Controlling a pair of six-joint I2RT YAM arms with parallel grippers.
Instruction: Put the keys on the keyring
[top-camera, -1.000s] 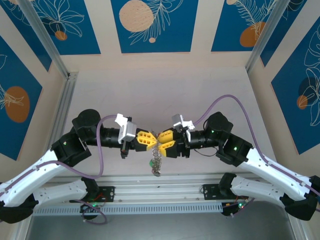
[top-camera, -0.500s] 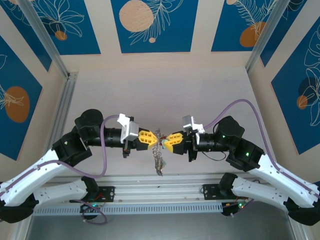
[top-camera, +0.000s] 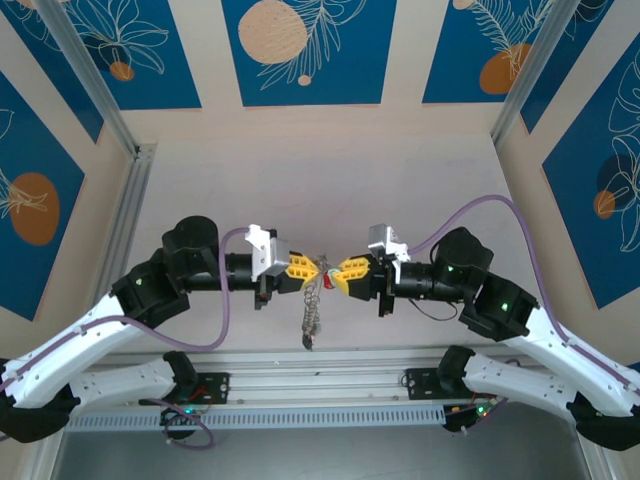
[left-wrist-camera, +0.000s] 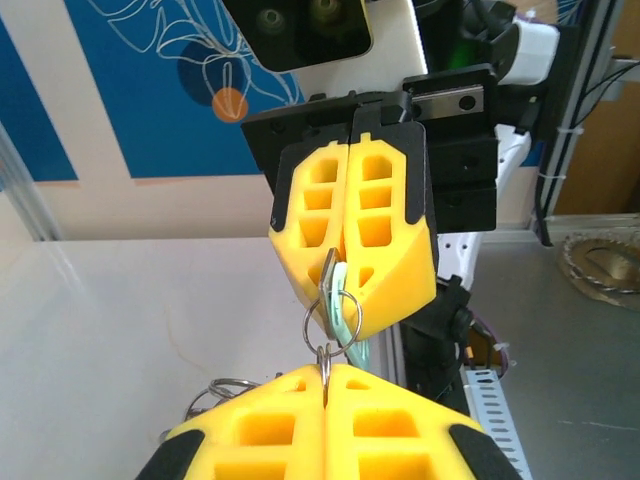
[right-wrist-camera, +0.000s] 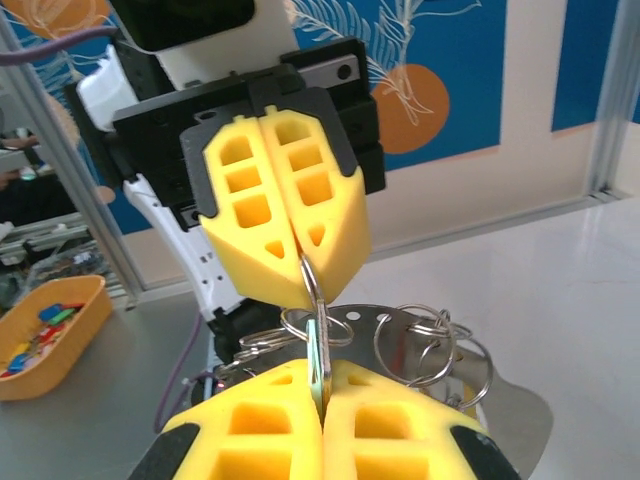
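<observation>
Tip to tip above pale counter (top-camera: 330, 190): R fingers (top-camera: 352, 271) clamp teal-headed silvery key (left-wrist-camera: 346, 312), long axis arm-to-arm; L fingers (top-camera: 298, 267) closed on thin grey metal keyring (top-camera: 312, 318), rest hanging below.

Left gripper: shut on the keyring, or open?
Shut. The left gripper has its yellow fingers pressed together with no gap, and a thin loop of the keyring is pinched at their tips.

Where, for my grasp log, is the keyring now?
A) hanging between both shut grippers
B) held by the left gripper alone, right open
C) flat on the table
A: in the top view the keyring dangles below where the left gripper and right gripper meet, both shut, only the left on it.
</observation>
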